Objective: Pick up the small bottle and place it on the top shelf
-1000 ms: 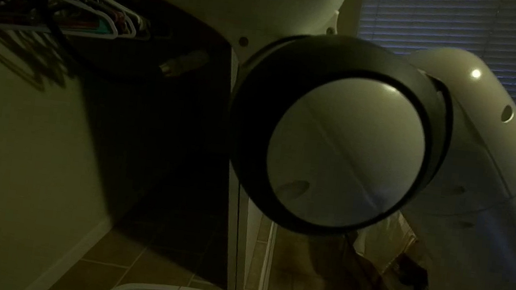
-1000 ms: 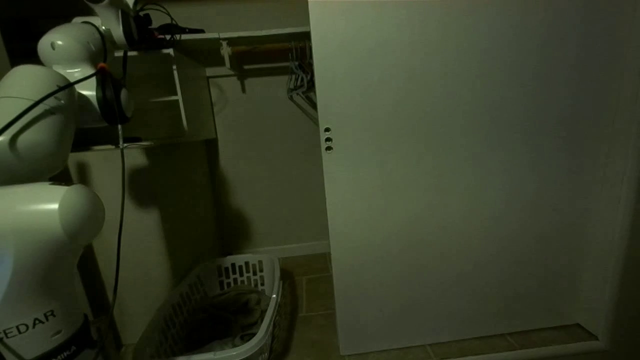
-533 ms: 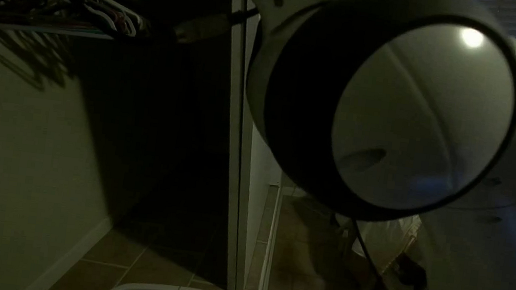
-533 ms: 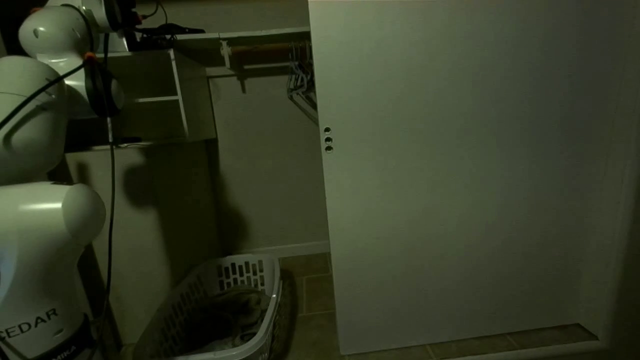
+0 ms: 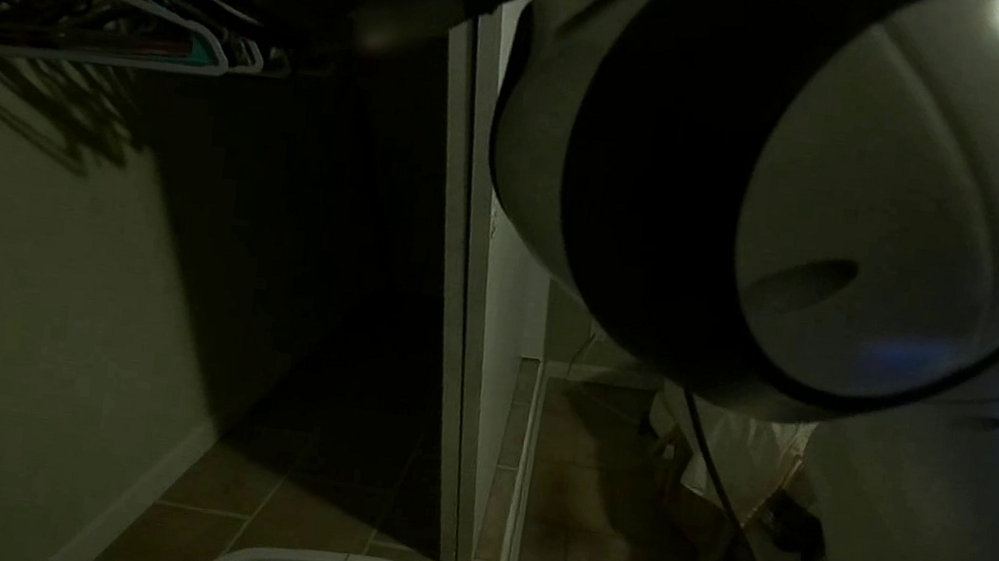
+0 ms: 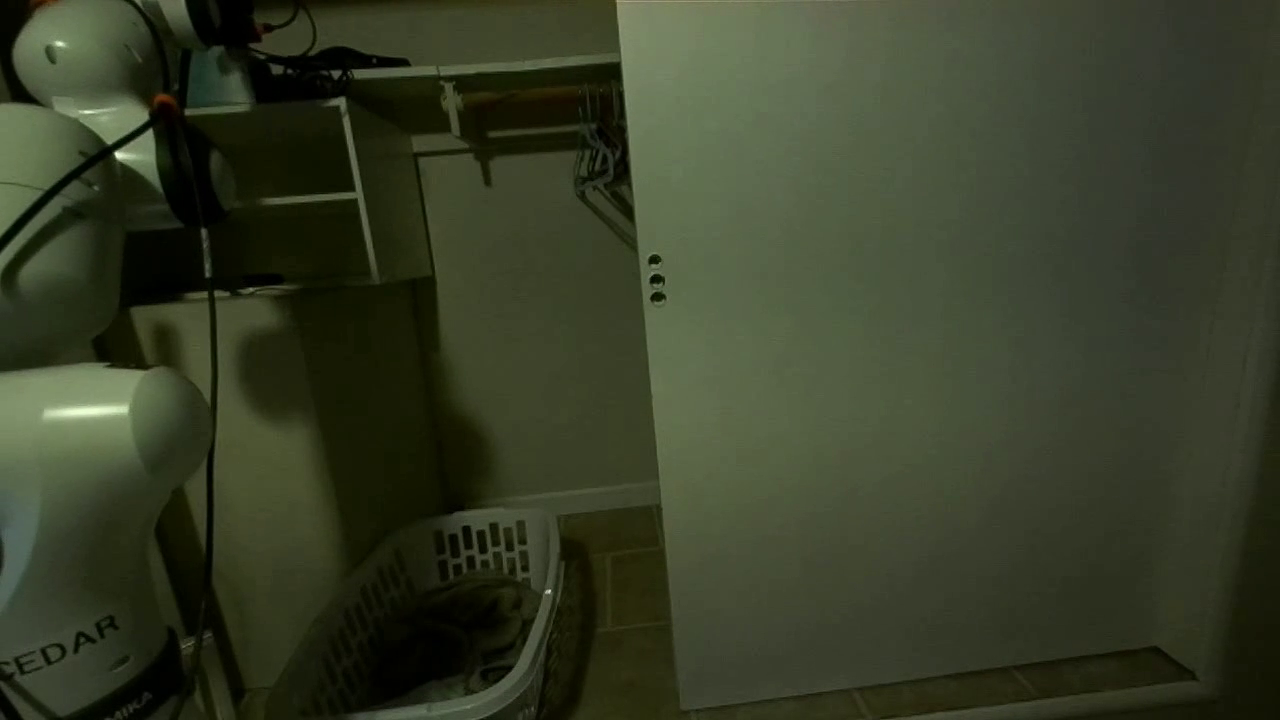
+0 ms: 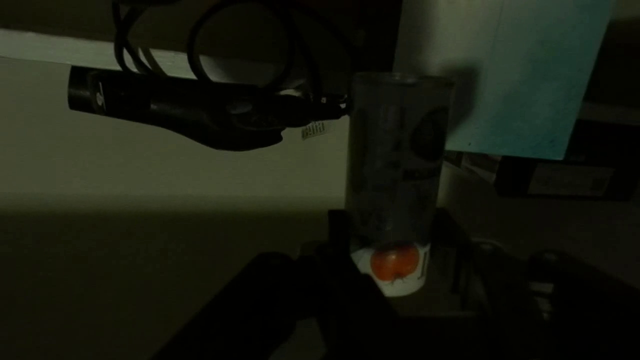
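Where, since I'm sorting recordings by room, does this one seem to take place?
Probably a home closet: white and teal plastic-looking hangers hang from a brown, round, wooden-looking rod, a broad, flat white door panel hides part of it, and a white, slotted laundry basket holds dark, crumpled cloth.

a smooth, dull-looking bottle [image 7: 397,170] in the hand [image 7: 391,225] — beyond it, a smooth black plastic device [image 7: 200,110]; behind it, a glossy arm [image 6: 105,430] — and well below it, a plastic basket [image 6: 548,565] with rumpled cloth [image 6: 490,600].
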Controlling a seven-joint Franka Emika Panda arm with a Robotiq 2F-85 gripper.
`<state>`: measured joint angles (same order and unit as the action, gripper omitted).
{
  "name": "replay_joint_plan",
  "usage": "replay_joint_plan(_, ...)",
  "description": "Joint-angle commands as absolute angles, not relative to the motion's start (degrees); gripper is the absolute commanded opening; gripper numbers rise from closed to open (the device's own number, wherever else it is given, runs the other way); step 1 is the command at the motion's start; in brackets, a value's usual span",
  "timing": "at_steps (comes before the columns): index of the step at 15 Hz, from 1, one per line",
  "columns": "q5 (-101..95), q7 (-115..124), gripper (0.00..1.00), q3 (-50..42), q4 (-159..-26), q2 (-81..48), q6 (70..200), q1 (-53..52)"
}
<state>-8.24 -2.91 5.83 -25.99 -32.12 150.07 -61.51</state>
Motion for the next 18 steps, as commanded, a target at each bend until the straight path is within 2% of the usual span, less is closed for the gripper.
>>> replay_joint_plan(1, -9.18, -0.64, 0.19, 4.15, -26.63, -30.56, 148.04, -61.76)
replay_joint_plan(12, -9.91, -1.76, 0.19, 3.41, -26.77, -26.9, 135.39, -62.16)
replay_joint_plan(18, -11.93, 3.62, 0.19, 2.24, -26.78, -24.73, 123.79, -63.98)
